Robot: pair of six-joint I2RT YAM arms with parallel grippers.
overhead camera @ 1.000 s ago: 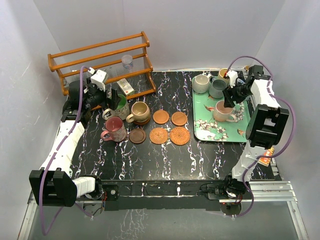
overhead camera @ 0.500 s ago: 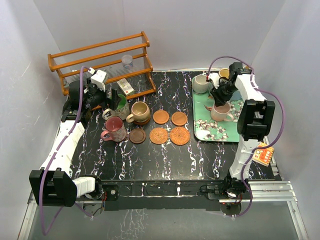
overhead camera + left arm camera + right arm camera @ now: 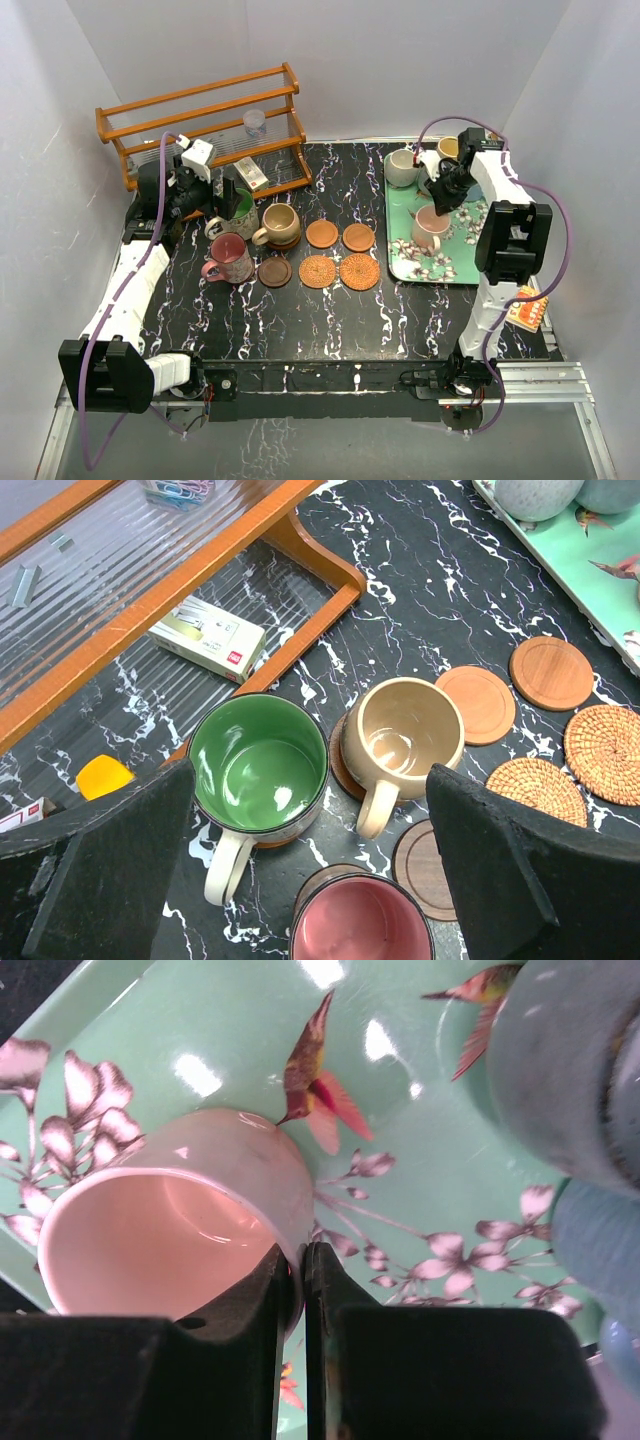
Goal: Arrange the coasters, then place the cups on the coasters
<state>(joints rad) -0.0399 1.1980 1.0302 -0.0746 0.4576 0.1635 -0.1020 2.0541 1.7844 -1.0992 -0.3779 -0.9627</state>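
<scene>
While the right claw (image 3: 300, 1260) is pinched shut on the rim of the pink cup (image 3: 170, 1230), one finger inside and one outside, that cup is over the middle of the green tray (image 3: 420, 1190). I can't tell whether it rests there or is lifted. At the tray's far end stand a cream cup (image 3: 402, 167) and a grey-blue cup (image 3: 570, 1060).

Just left of the tray, on the black marbled bench (image 3: 300, 320), lie two wooden coasters (image 3: 321, 234) (image 3: 358, 237), with two wicker coasters (image 3: 317, 271) (image 3: 359, 271) in front of them, all bare. Farther from the tray the tan cup (image 3: 403, 735) stands on a coaster, with the green cup (image 3: 258, 765) beyond it and the maroon cup (image 3: 360, 920) nearer me.

The left claw (image 3: 310, 780) hangs wide open above the green and tan cups, holding nothing.
</scene>
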